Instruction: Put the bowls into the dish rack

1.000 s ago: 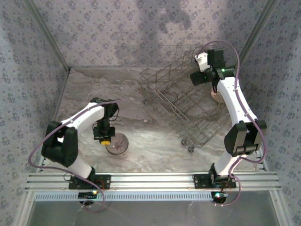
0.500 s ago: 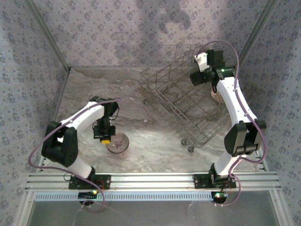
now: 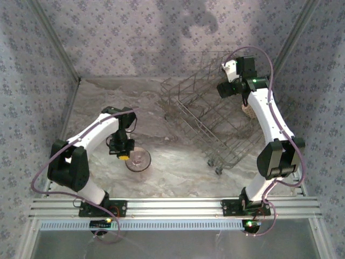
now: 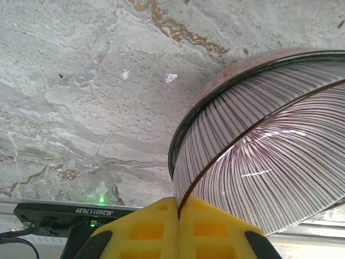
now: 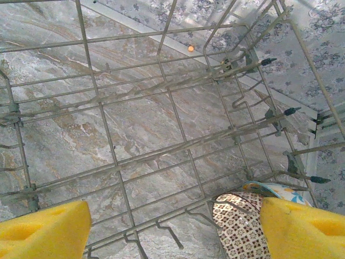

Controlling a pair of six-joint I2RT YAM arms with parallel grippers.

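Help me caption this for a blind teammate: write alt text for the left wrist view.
The yellow-tipped left hand is shut on the rim of a glossy striped bowl, white with fine dark radial lines, on the right of the frame. Behind it lies a grey marble-patterned table.

One dish rack point(image 3: 210, 127), one striped bowl point(image 3: 138, 160), seemingly two patterned bowls point(image 5: 240, 226) inside the rack, two robot arms point(image 3: 269, 116)

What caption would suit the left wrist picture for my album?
Left gripper pinching the rim of a striped bowl, marble table behind.
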